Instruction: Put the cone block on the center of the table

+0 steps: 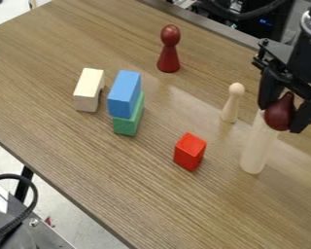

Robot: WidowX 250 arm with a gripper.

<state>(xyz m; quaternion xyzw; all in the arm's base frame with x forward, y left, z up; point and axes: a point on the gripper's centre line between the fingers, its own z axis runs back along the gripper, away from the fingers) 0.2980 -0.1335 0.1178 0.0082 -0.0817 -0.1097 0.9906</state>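
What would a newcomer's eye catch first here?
Probably the dark red cone at the gripper, at the view's right, above the pale cylinder. Next, the bright red block below centre, then the blue block atop the green one, left of centre.
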